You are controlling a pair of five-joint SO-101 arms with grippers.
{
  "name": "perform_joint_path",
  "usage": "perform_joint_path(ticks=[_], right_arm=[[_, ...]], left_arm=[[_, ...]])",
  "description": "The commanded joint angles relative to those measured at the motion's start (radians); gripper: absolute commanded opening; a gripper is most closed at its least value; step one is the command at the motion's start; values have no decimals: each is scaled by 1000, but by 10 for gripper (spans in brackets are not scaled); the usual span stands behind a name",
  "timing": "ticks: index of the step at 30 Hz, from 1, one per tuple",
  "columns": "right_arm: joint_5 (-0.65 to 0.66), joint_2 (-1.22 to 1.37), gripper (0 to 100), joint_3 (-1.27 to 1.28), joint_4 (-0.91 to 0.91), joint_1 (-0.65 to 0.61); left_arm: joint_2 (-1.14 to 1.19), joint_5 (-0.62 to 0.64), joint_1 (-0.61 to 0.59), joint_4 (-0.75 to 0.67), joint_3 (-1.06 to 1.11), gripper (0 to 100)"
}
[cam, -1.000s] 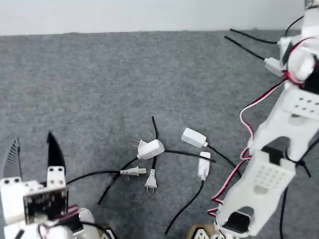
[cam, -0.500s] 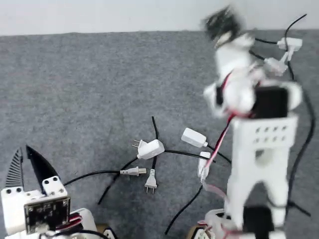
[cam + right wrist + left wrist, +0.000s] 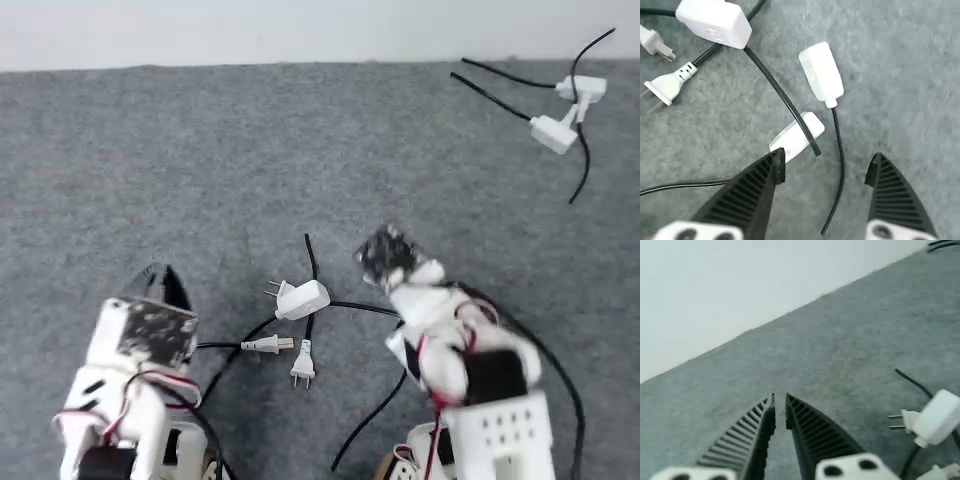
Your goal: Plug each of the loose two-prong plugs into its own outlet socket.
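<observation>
Right wrist view: spread right gripper point(image 3: 828, 153) half-hides a socket point(image 3: 790, 139); left gripper point(image 3: 780, 400) closed.

The grey carpet-like cloth surface point(image 3: 200, 150) is matt and fuzzy. The white plastic outlet socket point(image 3: 821, 73) is smooth, faintly glossy — its black cord point(image 3: 841, 150) matt. Ribbed black plastic fingers point(image 3: 815, 432) look dull.

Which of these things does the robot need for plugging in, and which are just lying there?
For the job: three small two-prong plugs, three white outlet sockets.
Just lying about: grey mat, white cord ends in the far corner.
</observation>
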Motion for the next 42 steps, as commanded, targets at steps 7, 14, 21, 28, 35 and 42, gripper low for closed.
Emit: perform_joint_path(ticks=[7,14,21,28,35,42], right_arm=[[81,-306,259,278,-136,-125],[58,-433,259,489,-285,-85],[0,-598,260,575,-308,-7],[-28,-582,262,628,-337,-15],[-21,-581,260,718,-455,-56],[-26,-581,261,713,-414,-64]], left_arm=[[-5,2,173,-149,321,102],[-5,2,172,-147,325,179],[-5,2,172,-137,325,179],[-5,2,173,-107,320,178],[-5,0,173,-92,320,178],[-5,2,178,-118,325,177]])
